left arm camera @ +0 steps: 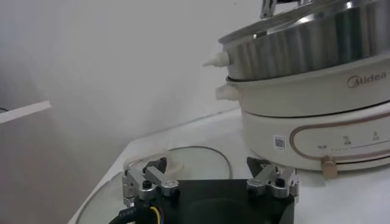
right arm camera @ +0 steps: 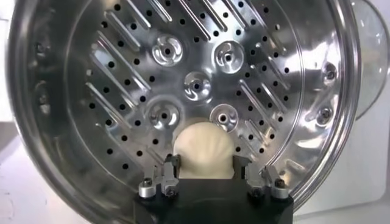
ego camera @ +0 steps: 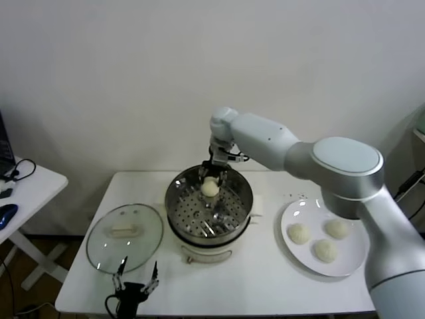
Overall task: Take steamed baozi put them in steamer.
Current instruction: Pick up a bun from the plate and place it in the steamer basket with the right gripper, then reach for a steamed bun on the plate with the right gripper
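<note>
The steamer (ego camera: 174, 199), a shiny perforated steel basket on a white pot base, stands mid-table. My right gripper (ego camera: 211, 178) reaches down into it near the far wall and is opening around one creamy-white baozi (ego camera: 210, 189). In the right wrist view the baozi (right arm camera: 203, 143) sits between the fingers of that gripper (right arm camera: 204, 163), touching both, just over the perforated floor of the steamer (right arm camera: 42, 91). Three more baozi (ego camera: 325, 250) lie on a white plate (ego camera: 348, 262) at the right. My left gripper (ego camera: 136, 279) rests open and empty at the table's front left.
A round glass lid (ego camera: 125, 236) with a white handle lies flat left of the steamer, just beyond my left gripper (left arm camera: 210, 173). The pot's base (left arm camera: 304, 122) rises close to that gripper. A small white side table (ego camera: 26, 179) stands at the far left.
</note>
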{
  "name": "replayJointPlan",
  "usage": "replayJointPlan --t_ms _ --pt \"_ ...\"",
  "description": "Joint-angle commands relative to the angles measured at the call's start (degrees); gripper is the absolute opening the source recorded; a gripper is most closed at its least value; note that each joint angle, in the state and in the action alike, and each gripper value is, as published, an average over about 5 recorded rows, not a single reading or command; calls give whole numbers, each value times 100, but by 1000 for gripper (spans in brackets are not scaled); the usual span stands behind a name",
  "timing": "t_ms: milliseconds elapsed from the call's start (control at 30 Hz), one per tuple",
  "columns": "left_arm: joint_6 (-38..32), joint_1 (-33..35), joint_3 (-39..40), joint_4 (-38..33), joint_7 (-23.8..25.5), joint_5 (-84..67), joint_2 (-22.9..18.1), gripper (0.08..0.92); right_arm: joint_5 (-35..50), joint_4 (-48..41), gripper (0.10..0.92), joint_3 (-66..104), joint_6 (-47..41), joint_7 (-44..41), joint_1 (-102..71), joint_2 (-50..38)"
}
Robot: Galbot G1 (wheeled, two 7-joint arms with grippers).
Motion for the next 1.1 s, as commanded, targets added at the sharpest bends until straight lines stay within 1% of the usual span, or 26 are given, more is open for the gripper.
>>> replayJointPlan --t_ms 33,100,200,367,467,533,600,667,833,933,1100 --pt "-1 5 1 -10 1 7 -2 823 1 -209 692 22 279 66 -50 108" --pt "-1 13 3 -23 3 11 -3 823 124 -46 752 -2 279 54 86 21" --pt "-5 30 6 -42 4 25 -6 823 542 366 807 -165 279 12 453 -203" --pt "-16 79 11 -81 5 50 -10 823 1668 1520 822 -856 192 -92 1472 -852" --pt "-19 103 20 -96 2 58 -14 823 2796 2547 823 -1610 -457 -59 2244 -1466" --pt "-18 116 36 -105 2 65 -15 823 3661 3310 823 -2294 -1191 81 2787 -1946" --pt "-17 121 58 -108 2 75 -15 823 4183 3898 823 -2889 -1913 251 3262 -2441" --pt "-16 121 87 -109 2 84 -15 823 4345 4323 823 -3317 -2529 344 3590 -2891" --pt "-10 111 144 -100 4 96 8 823 4067 4827 823 -4226 -3801 561 3868 -3893" --pt "-10 99 147 -80 4 96 31 823 3997 4996 823 -4576 -4392 681 3905 -4293" --pt "-21 82 134 -48 3 91 66 823 4363 5392 823 -4956 -5276 804 3985 -4710"
